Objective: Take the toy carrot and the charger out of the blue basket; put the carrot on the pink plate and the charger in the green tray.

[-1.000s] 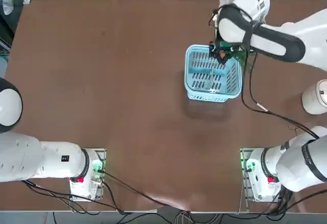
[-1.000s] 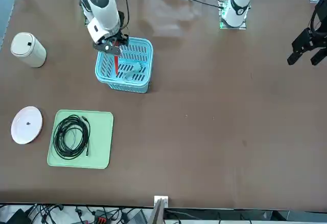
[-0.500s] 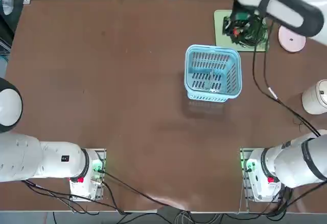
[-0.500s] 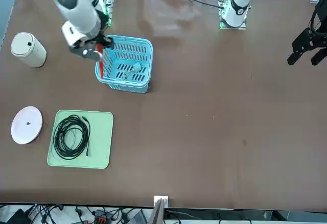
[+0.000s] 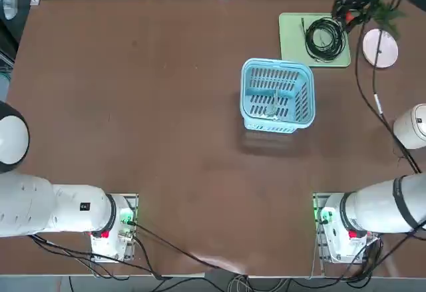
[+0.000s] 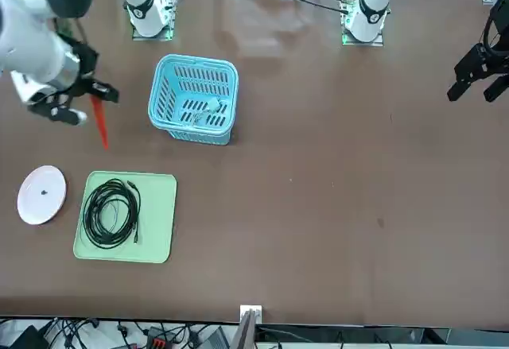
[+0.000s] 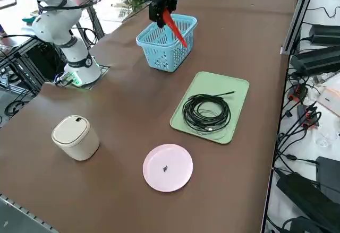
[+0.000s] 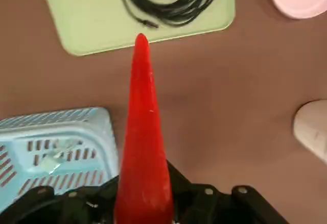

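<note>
Blue plastic first, going left to right as the top view lies: the basket (image 5: 277,96) stands upright on the table (image 5: 166,146), nearer the far edge than the near one, unmoved over the last second. Charger (image 8: 51,163) lies inside on the slotted floor, untouched. Next, close to the far edge, the green tray (image 5: 293,39) sits flat with the coiled black cable (image 5: 325,39) on it; no change there, and no charger yet. Then the mover: the right pincer (image 6: 94,96) was over the basket a second ago and has since swung off towards the table's far right corner. It is clamped on the toy carrot (image 6: 100,122), red tip slanting down, leafy fronds (image 5: 389,14) at the upper end, all of it up in the air and touching neither tray nor plate. Furthest right of the task things, the pink plate (image 7: 168,167) lies flat just beside the tray, bare of carrot and in the same spot as before. White lidded canister (image 7: 75,137) stands beyond it, nearer the right edge. My reading: carrot's removal is done, its delivery under way; next call is to centre over the plate, lower and let go. Long, slim body could tip or roll off the rim if freed high. Charger's whole trip remains.
</note>
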`<state>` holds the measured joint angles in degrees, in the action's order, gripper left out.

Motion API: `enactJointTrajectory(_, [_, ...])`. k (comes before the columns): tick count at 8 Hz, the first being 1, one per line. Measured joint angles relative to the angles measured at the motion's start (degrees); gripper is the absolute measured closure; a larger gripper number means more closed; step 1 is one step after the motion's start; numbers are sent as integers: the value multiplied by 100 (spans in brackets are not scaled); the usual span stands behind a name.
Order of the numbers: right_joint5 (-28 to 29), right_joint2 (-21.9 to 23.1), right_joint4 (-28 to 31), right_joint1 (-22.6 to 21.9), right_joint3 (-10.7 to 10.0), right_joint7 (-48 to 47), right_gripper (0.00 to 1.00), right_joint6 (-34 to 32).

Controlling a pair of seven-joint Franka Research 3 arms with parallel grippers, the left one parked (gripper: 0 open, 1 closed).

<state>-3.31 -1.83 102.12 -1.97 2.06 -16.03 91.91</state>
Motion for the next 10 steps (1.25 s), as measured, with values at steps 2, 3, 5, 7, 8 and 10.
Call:
enactJointTrajectory(2, [-372, -350, -124, 548, -1, 782, 84, 452])
enactJointTrajectory(3, [-446, -556, -146, 806, 1, 1175, 84, 738])
enactJointTrajectory(5, [-495, -1022, -166, 1443, -1, 2104, 84, 1504])
enactJointTrajectory(7, [-498, -1592, -176, 2113, -8, 3001, 84, 2407])
enactJointTrajectory(8, [-498, -1921, -188, 2344, -7, 3258, 84, 2778])
enactJointTrajectory(10, [-499, -2555, -338, 2621, -3, 3451, 84, 3180])
